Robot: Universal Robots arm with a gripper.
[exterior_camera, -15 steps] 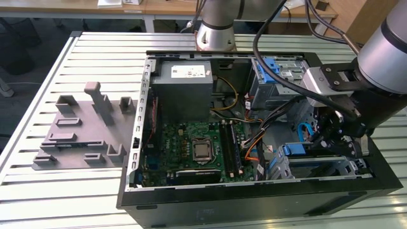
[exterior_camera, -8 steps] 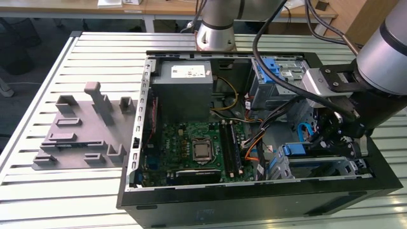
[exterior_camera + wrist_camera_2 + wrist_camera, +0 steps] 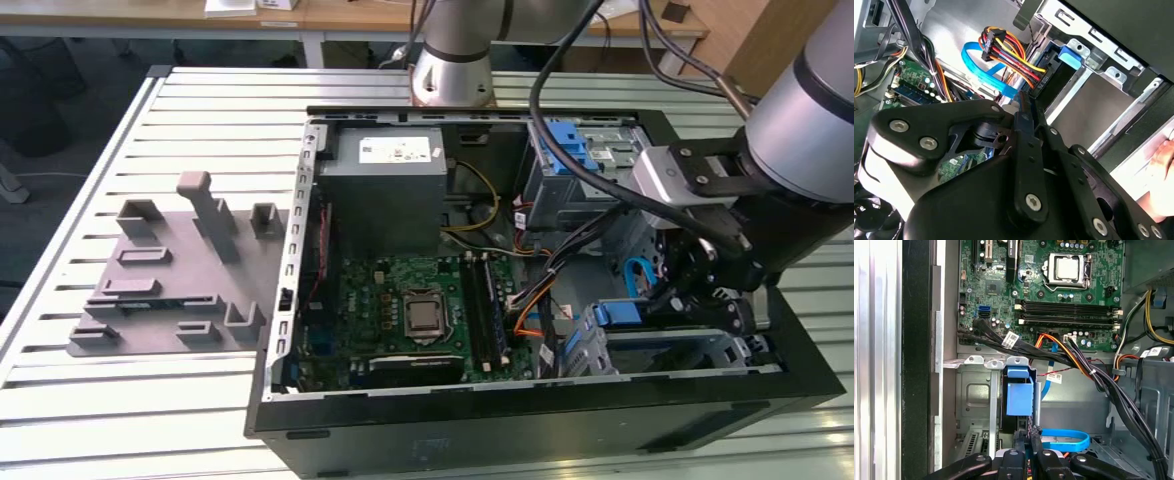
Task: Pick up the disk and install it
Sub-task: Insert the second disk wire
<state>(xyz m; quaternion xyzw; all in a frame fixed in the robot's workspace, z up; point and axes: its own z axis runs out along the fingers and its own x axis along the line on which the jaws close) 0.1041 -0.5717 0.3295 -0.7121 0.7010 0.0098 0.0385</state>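
The gripper (image 3: pixel 1029 434) is down inside the open computer case (image 3: pixel 287 330), at about 4 o'clock of the case in the exterior view. Its two black fingers (image 3: pixel 1020 446) are drawn nearly together, with a narrow gap between them. In both wrist views the tips rest against the dark near edge of the disk (image 3: pixel 1019 397). Whether they nip a thin lip of it cannot be made out.

The disk stands on edge in the silver drive cage (image 3: pixel 976 390), just beside the case wall, with its blue plastic end showing. In the exterior view the disk (image 3: pixel 621 313) shows as a small blue patch at 9 o'clock from the gripper (image 3: pixel 674 300). A blue flat cable (image 3: pixel 1066 440) loops close beside the fingers. A bundle of orange, red and black wires (image 3: pixel 1009 55) runs past the disk (image 3: pixel 1070 56) in the second wrist view, where the gripper (image 3: pixel 1027 100) reaches up to it.

Most of the disk is hidden by the cage, so its label and silver face are out of sight. The gripper's own black linkage covers the near part of both wrist views. In the exterior view the arm (image 3: pixel 801 150) cuts off the case's 3 o'clock corner. The circuit board (image 3: pixel 400 310) lies at 7 o'clock of the case floor, and a grey metal box (image 3: pixel 387 190) at 11 o'clock.
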